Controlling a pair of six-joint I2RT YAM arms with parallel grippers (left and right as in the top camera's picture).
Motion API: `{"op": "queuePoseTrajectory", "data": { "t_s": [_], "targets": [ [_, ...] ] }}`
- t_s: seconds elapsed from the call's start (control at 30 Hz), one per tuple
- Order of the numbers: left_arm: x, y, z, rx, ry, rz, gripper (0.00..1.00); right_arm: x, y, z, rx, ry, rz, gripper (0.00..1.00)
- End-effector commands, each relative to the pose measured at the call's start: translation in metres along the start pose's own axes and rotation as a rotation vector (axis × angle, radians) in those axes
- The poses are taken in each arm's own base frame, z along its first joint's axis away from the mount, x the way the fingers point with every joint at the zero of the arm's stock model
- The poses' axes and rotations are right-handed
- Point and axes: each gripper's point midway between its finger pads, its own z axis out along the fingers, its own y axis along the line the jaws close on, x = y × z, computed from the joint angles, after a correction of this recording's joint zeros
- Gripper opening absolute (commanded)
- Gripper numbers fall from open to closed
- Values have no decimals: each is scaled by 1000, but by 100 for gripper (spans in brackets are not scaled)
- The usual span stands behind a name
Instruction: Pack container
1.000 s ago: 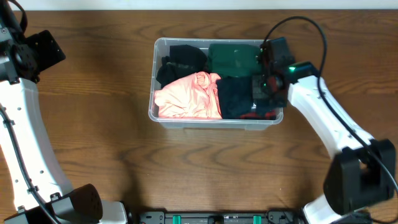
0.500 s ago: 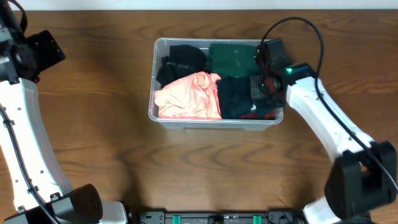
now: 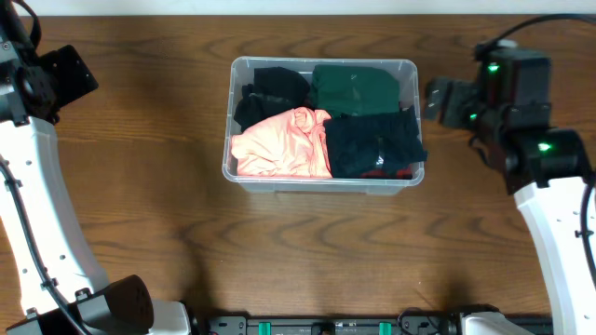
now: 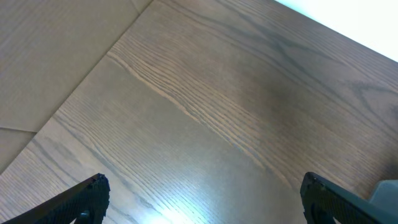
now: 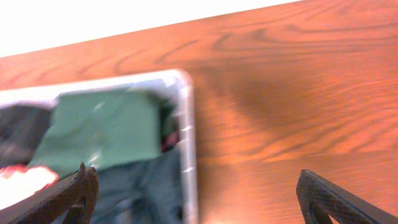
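Note:
The container, a clear plastic bin, stands at mid table and holds a black garment, a green one, a salmon one and a dark teal one. My right gripper hovers just off the bin's right end, open and empty. In the right wrist view its jaws straddle the container's right rim, with the green garment and the teal garment inside. My left gripper sits far left, open; in its wrist view the left gripper has only bare wood under it.
Wooden tabletop surrounds the bin on all sides. A pale wall or edge runs along the table's far side. The white arm links stand at the left and right margins.
The right gripper opened, came up out of the bin's right end and moved right, leaving the dark teal garment in the bin. The left arm has not moved.

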Motion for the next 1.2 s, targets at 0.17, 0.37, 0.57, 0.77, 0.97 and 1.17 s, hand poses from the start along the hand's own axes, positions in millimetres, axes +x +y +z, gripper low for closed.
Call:
{"op": "queuePoseTrajectory", "data": {
  "t_s": [0.17,0.37,0.57,0.77,0.97,1.17],
  "targets": [
    [1,4,0,-13,3,-11,98,-12,-43,4,95,-16,72,99],
    [1,4,0,-13,3,-11,98,-10,-43,4,96,-9,71,99],
    [-1,5,-10,-6,-21,-15,98,-10,-43,4,97,-9,71,99],
    [-8,9,-73,35,-161,-31,98,-10,-43,4,96,-9,71,99],
    [2,-2,-166,155,-360,8,98,-10,-43,4,97,-9,71,99],
    [68,12,-237,271,-396,88,98,-10,-43,4,97,-9,71,99]
  ]
}}
